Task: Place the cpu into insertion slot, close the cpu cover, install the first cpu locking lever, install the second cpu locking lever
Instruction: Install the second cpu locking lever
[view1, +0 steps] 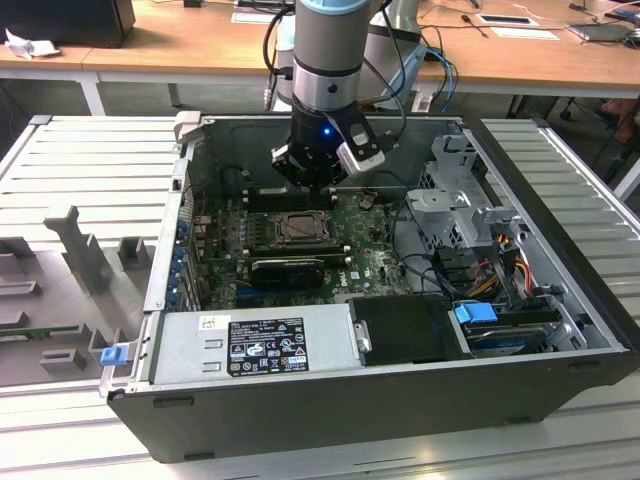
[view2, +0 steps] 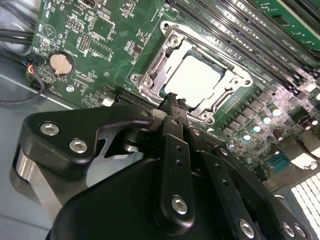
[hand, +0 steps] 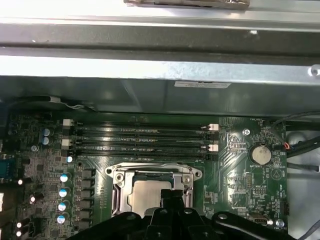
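Green motherboard (view2: 110, 55) in open pc case (view1: 560, 330), clenched gripper (view2: 172, 107) above seated cpu (view2: 192, 80).

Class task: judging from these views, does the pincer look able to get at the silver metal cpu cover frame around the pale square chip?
Probably yes: the pincer hangs beside the silver cover frame, with nothing between them.

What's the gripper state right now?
Gripper: shut, holding nothing, fingertips just above the edge of the cpu seated in the insertion slot.
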